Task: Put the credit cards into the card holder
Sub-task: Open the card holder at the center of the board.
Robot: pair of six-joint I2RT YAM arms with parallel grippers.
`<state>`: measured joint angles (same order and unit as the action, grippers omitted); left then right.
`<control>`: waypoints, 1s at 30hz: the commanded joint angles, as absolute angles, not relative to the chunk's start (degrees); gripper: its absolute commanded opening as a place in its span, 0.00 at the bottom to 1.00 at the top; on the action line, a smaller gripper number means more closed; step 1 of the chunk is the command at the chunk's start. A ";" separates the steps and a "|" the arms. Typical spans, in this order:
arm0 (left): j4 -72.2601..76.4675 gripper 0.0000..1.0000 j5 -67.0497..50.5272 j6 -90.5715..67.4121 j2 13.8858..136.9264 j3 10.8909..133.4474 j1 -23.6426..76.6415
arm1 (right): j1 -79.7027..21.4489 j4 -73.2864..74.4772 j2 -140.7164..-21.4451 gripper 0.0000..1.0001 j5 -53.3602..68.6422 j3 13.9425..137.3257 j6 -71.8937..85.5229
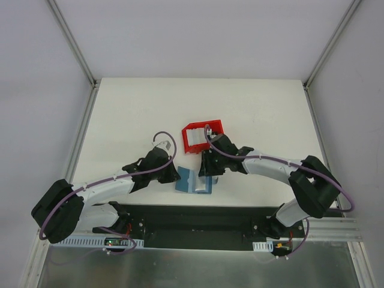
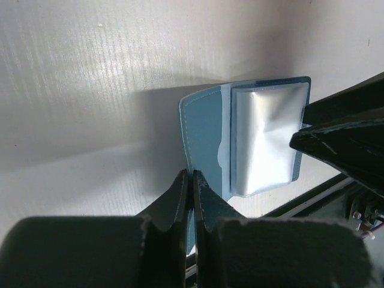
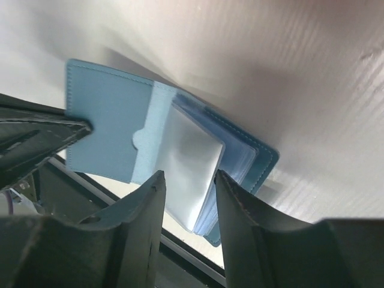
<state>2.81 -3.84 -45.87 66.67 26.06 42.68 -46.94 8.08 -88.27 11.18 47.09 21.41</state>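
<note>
A: Top view. The holder [image 1: 193, 181] is seen lying open, face up, on the bench [image 1: 132, 114] close to the near edge. Its long axis is laid left to right, slightly skewed, and the fold runs near to far. The left hand [image 1: 173, 174] is set at its left end and the right hand [image 1: 209, 174] over its right half.

B: Cards?

A: White cards [image 1: 197, 139] are taken to be in the red bin [image 1: 203, 124], just beyond the holder. None is seen in either hand.

B: Left wrist view.

A: The left hand [image 2: 191, 180] is clamped tight on the outer edge of the left flap. A clear sleeve [image 2: 264, 141] is puffed up on the other half, with a right finger at its edge.

B: Right wrist view.

A: The right hand [image 3: 189, 180] is held part-way apart, astride the sleeve [image 3: 189, 159]. Nothing is gripped.

B: Step?

A: Judged: the holder is pinned open and a sleeve is readied, with no card loaded yet. Next, a card must be fetched from the bin, lined up with a sleeve mouth and slid in flat. Which way the mouth faces cannot be told.
</note>
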 commanded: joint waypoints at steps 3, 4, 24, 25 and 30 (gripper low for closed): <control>3.60 0.00 -1.85 -47.37 66.62 26.98 42.45 | -44.83 9.40 -80.96 0.47 9.67 50.71 19.07; 3.52 0.00 -1.76 -47.55 66.45 26.81 42.45 | -44.56 9.40 -79.99 0.49 9.23 50.63 18.90; 3.08 0.00 2.19 -48.16 60.82 23.73 42.37 | -37.62 15.99 -67.06 0.63 7.03 51.67 13.36; 3.16 0.00 2.20 -48.16 61.08 23.99 42.45 | -37.10 16.61 -67.50 0.64 7.03 52.72 13.01; 2.90 0.00 2.99 -47.55 63.10 25.66 42.36 | -34.46 17.49 -70.66 0.69 9.22 56.77 10.99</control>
